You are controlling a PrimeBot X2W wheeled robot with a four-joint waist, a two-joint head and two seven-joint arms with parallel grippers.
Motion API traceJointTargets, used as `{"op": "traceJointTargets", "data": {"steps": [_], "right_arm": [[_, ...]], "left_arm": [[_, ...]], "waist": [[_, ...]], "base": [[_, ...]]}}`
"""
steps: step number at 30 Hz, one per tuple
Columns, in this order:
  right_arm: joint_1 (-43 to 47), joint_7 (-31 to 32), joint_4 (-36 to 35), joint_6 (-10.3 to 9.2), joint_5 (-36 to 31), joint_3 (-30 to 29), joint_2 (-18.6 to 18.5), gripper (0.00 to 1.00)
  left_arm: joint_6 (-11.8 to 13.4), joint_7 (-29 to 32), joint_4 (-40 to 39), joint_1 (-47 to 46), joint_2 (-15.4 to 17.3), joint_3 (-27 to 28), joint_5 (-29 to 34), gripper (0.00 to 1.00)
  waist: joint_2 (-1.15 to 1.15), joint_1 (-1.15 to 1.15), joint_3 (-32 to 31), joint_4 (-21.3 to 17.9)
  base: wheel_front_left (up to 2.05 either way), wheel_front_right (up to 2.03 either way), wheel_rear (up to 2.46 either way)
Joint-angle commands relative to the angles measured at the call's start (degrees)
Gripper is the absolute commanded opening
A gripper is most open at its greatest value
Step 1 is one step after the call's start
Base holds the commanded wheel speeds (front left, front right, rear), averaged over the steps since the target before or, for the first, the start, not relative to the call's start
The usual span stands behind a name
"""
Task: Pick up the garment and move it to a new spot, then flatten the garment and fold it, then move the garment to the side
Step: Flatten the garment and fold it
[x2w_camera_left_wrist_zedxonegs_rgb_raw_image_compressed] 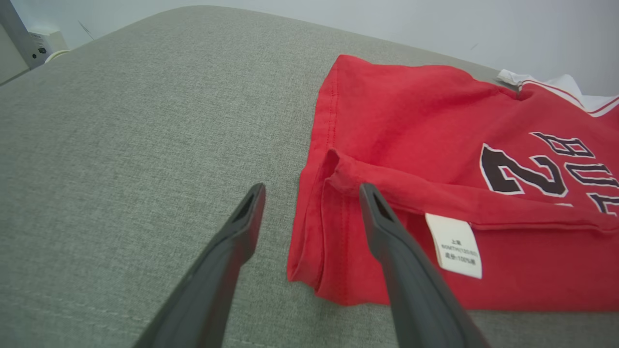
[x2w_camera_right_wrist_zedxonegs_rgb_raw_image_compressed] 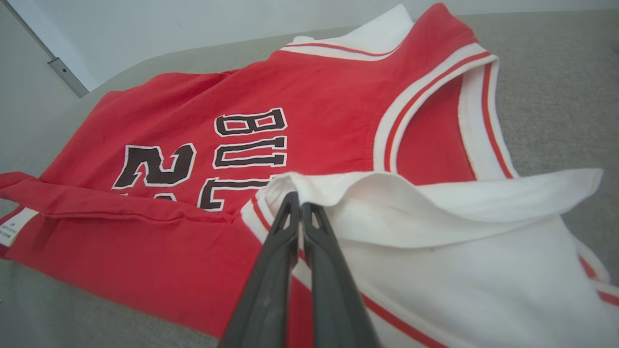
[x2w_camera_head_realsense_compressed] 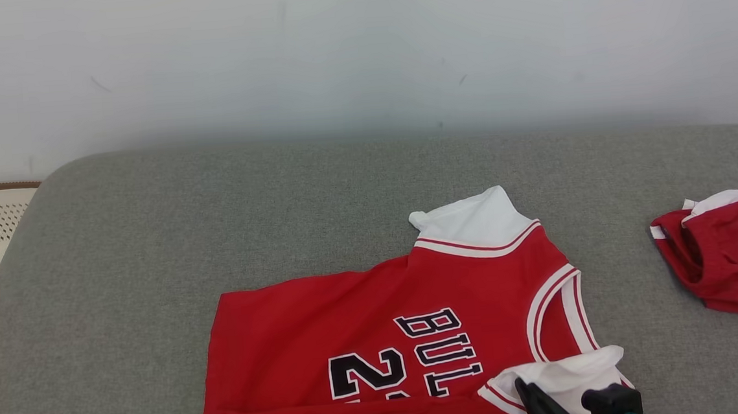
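Pinching white sleeve fold, right claw [x2w_camera_right_wrist_zedxonegs_rgb_raw_image_compressed: 300,205] fingers together, clamped on garment [x2w_camera_head_realsense_compressed: 325,327]. Left claw [x2w_camera_left_wrist_zedxonegs_rgb_raw_image_compressed: 312,191] spread apart, flanking hem corner. Garment lies on grey cushion [x2w_camera_head_realsense_compressed: 151,248], near edge cut off in head view; second digit hidden under folded red strip. Long axis left-right: collar right, hem left. Farther right, another red piece [x2w_camera_head_realsense_compressed: 729,253], cut by frame.
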Motion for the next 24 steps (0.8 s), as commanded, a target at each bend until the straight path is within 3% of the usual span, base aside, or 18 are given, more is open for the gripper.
{"op": "traceJointTargets", "data": {"steps": [1, 7, 8, 10, 11, 17, 24], "right_arm": [[-1.23, -0.03, 0.43, -0.09, -0.72, -0.15, -0.23, 0.00], [-5.57, -0.03, 3.52, -0.09, -1.71, 0.60, -0.65, 0.00], [-6.25, -0.04, 4.29, -0.09, -1.72, 0.77, -0.63, 0.16], [-7.78, -0.04, 6.05, -0.09, -1.76, 0.91, -0.70, 0.68], [-8.48, -0.04, 6.90, -0.09, -1.84, 0.82, -0.67, 1.00], [-11.94, -0.04, 7.01, -0.09, -3.82, -1.78, 0.44, 1.00], [-10.02, -0.03, 3.73, -0.09, -5.54, -6.44, 1.87, 1.00]], "left_arm": [[-0.14, -0.04, 0.07, -0.38, 0.08, -0.12, -0.24, 1.00], [-0.09, -0.04, 0.66, -0.99, 0.09, -0.77, -0.77, 1.00], [-0.08, -0.04, 0.69, -1.03, 0.07, -0.90, -0.92, 1.00], [-0.14, -0.04, 0.84, -1.01, 0.09, -1.18, -1.08, 1.00], [-0.15, -0.04, 0.84, -1.08, 0.09, -1.27, -1.14, 1.00], [0.02, -0.04, 0.71, -1.41, 0.08, -1.10, -0.75, 1.00], [0.52, -0.04, -0.23, -1.09, 0.06, -0.70, 0.67, 1.00]], "waist": [[0.00, 0.00, 0.11, -0.04], [0.00, 0.00, 0.46, 0.50], [0.00, 0.00, 0.51, 0.68], [0.00, 0.00, 0.63, 1.05], [0.00, 0.00, 0.73, 1.21], [0.00, 0.00, 1.25, 1.68], [0.00, 0.00, 0.32, 1.25]], "base": [[0.00, 0.00, 0.00], [0.00, 0.00, 0.00], [0.00, 0.00, 0.00], [0.00, 0.00, 0.00], [0.00, 0.00, 0.00], [0.00, 0.00, 0.00], [0.00, 0.00, 0.00]]}}
